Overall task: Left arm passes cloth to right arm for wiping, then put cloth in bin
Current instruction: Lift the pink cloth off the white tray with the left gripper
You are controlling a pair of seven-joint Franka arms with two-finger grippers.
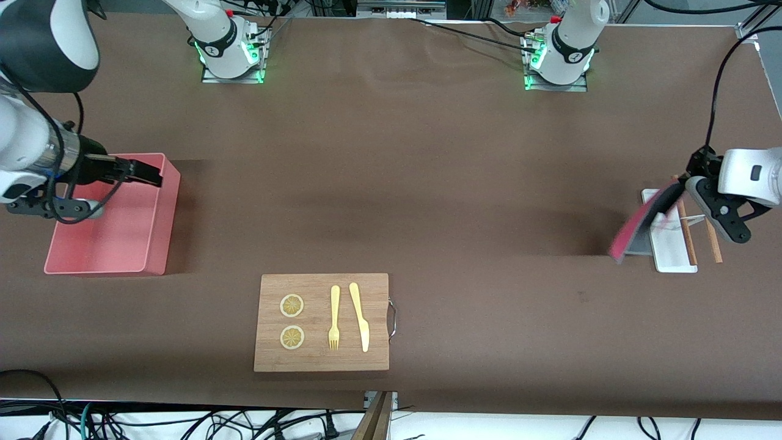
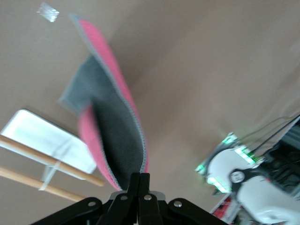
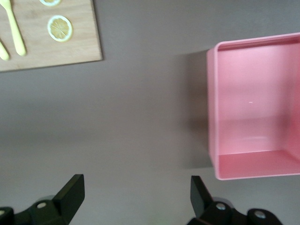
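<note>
Nearest your camera lies the wooden board (image 1: 322, 322), carrying 2 lemon slices (image 1: 292, 305), a yellow fork (image 1: 334, 317) and a yellow knife (image 1: 360, 316). Toward the right arm's end of the table you see the pink bin (image 1: 156, 241), with the right gripper (image 1: 146, 172) hanging over it, fingers spread wide apart and holding nothing. At the left arm's end, your left gripper (image 1: 675, 190) has its fingers pinched together on one edge of the cloth (image 1: 636, 228), which dangles crimson and grey in the air over the brown table, just beside the white tray (image 1: 671, 252) and 2 wooden sticks (image 1: 688, 235)
</note>
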